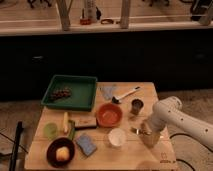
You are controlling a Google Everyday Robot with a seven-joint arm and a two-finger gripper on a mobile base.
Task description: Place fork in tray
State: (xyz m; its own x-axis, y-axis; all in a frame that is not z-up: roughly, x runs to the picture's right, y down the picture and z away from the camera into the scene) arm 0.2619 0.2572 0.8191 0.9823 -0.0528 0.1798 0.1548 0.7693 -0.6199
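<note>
The dark-green tray stands at the table's back left, with a small dark clump inside it. My gripper hangs low over the table's right front part, at the end of the white arm, far to the right of the tray. A small thin silvery piece, which looks like the fork, lies on the table just left of the gripper, between it and a white cup. I cannot tell whether the gripper touches it.
An orange bowl, a metal cup, a white-handled utensil and a blue cloth lie between gripper and tray. A blue sponge, a dark bowl with a yellow fruit and a green cup stand front left.
</note>
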